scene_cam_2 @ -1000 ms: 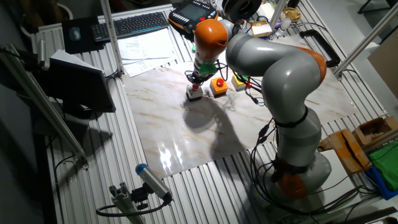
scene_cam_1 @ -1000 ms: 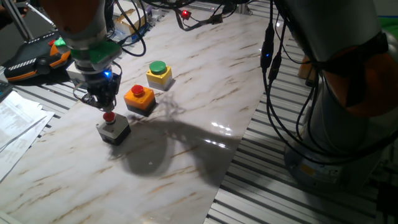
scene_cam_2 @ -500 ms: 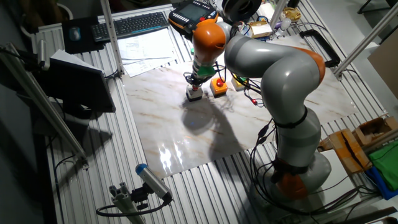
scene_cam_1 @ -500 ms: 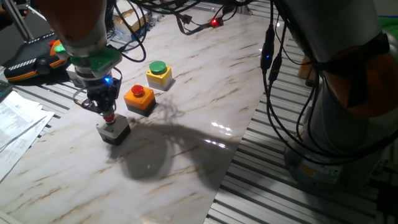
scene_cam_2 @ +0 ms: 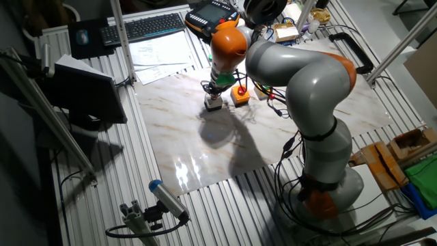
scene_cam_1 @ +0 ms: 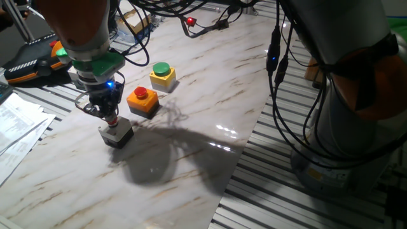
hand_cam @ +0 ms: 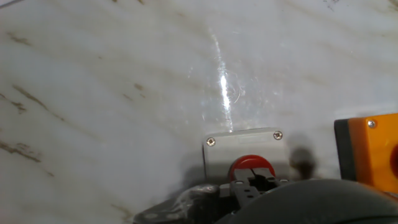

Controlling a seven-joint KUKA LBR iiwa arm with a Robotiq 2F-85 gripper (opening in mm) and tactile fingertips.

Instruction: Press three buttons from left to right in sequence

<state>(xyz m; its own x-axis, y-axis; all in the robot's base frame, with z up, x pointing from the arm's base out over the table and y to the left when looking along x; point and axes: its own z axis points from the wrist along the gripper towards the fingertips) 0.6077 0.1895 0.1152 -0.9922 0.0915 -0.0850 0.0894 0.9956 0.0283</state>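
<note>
Where we looked: as the arm bent low over the marble tabletop (scene_cam_1: 210, 95), we took in both fixed views and the hand view.
Pincer: we found the pincer (scene_cam_1: 110, 118) pointing straight down onto the red cap of the grey button box (scene_cam_1: 117, 135); in the hand view its tip (hand_cam: 254, 185) sat right on that cap.
Pincer state: the fingers were pressed together; we saw nothing held in them.
Grey box: it stood nearest the front of the row in one fixed view, on the tabletop, with the pincer covering most of its cap; in the other fixed view it appeared as a small pale block (scene_cam_2: 214, 104) under the arm's orange wrist.
Orange box: we noted the orange button box (scene_cam_1: 142, 102) with its red cap just beside the grey one, apart from it; its corner showed at the right edge of the hand view (hand_cam: 370, 149).
Yellow box: the yellow button box (scene_cam_1: 163, 77) with a green cap stood next along, near the orange one and untouched.
Surroundings: we saw papers (scene_cam_1: 19, 124) off the tabletop's edge and a keyboard (scene_cam_2: 151, 26) beyond it.
</note>
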